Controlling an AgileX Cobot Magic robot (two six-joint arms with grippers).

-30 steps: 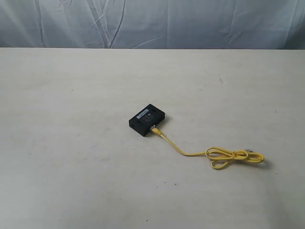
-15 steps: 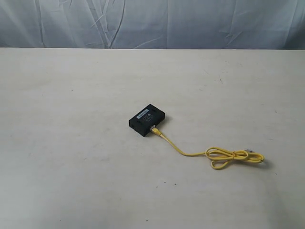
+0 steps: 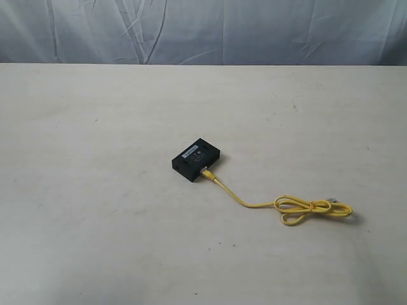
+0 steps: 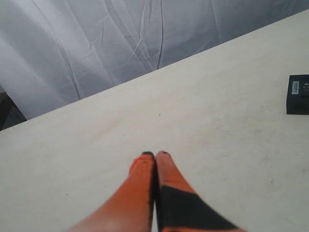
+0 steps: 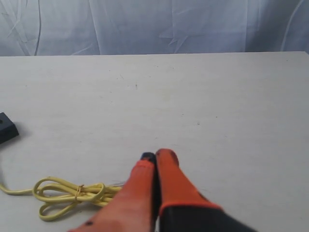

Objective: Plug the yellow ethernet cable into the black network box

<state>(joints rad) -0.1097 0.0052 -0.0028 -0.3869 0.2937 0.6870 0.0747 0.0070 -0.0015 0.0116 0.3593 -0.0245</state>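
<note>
The black network box [image 3: 196, 160] lies flat near the table's middle, white label up. One plug of the yellow ethernet cable [image 3: 251, 204] sits in the box's side port. The cord runs right to a tied loop [image 3: 311, 210], with the free plug just beyond it. Neither gripper shows in the exterior view. My left gripper [image 4: 155, 154] is shut and empty above bare table, the box [image 4: 298, 94] far off at the frame's edge. My right gripper [image 5: 155, 155] is shut and empty, just beside the loop [image 5: 72, 193]; a corner of the box [image 5: 7, 127] shows.
The pale table [image 3: 95, 222] stretches wide on all sides of the box. A wrinkled grey-white curtain [image 3: 203, 28] hangs behind its far edge.
</note>
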